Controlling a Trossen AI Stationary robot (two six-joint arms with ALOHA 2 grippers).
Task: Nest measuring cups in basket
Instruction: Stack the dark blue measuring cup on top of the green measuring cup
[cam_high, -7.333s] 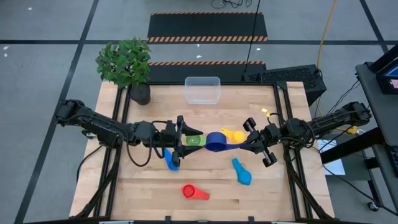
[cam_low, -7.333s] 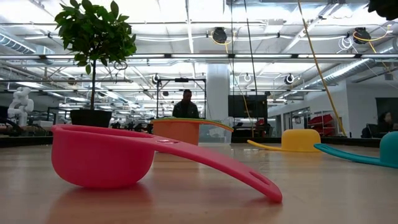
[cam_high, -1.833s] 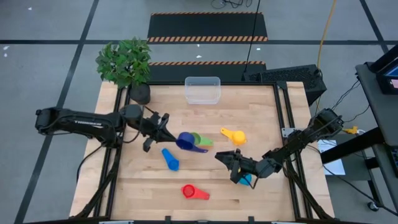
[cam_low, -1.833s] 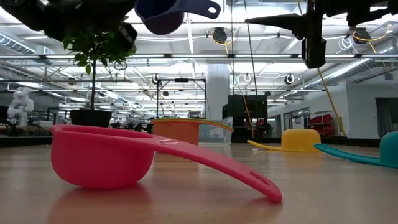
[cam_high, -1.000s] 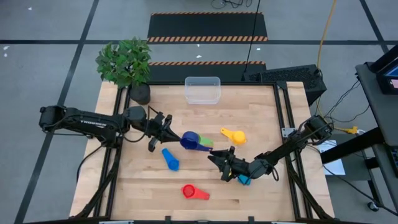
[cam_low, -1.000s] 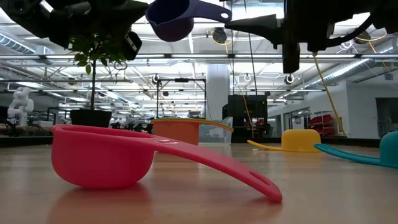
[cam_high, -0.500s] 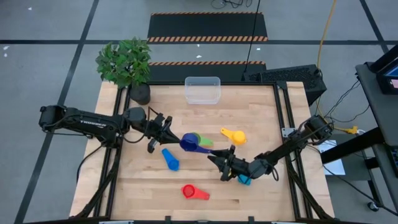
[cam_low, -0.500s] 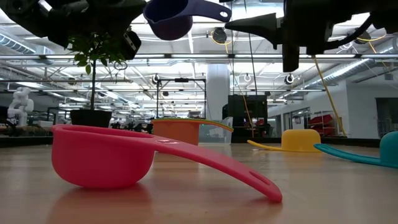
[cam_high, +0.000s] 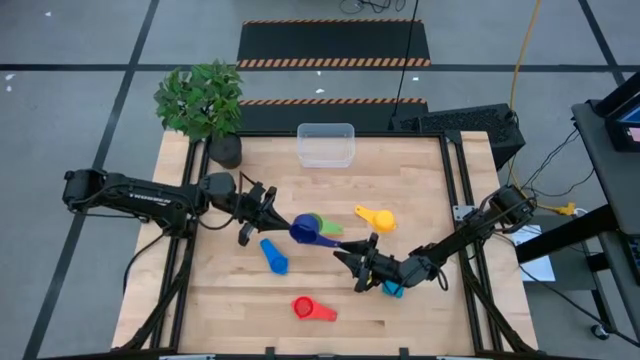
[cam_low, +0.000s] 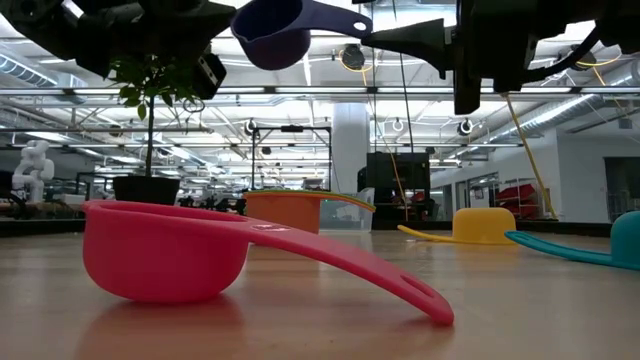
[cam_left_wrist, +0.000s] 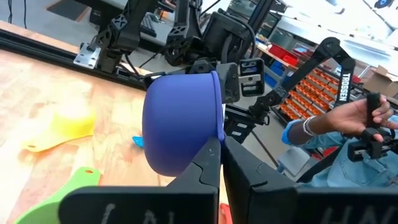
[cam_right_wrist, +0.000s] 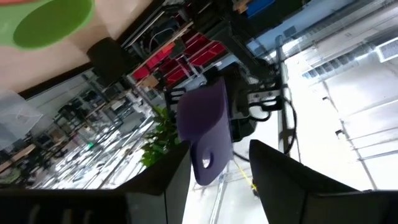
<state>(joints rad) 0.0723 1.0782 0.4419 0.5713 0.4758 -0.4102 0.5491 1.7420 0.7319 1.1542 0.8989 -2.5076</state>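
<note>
Measuring cups, count: seven can be seen, one of each colour
Dark blue cup (cam_high: 303, 229): in the air near the table centre, with its handle pointing to 3 o'clock, towards the right gripper
Green cup (cam_high: 318, 223): nested in the orange cup, just beside the dark blue cup and partly under it
Orange cup (cam_low: 288, 210): it shows only in the low view, under the green cup
Yellow cup (cam_high: 377, 217): at 3 o'clock from the centre, alone
Light blue cup (cam_high: 273, 255): at 7 o'clock from the centre
Red cup (cam_high: 311, 309): at 6 o'clock, near the front edge
Teal cup (cam_high: 392, 290): at 4 o'clock, mostly hidden below the right arm
Basket (cam_high: 326, 145): one, at 12 o'clock on the back edge; no cup is inside
Left gripper (cam_high: 272, 214): fully closed, pinching the dark blue cup at its rim
Right gripper (cam_high: 352, 254): half open; the cup handle lies between its fingers in the wrist view, and I cannot tell if they touch it
</note>
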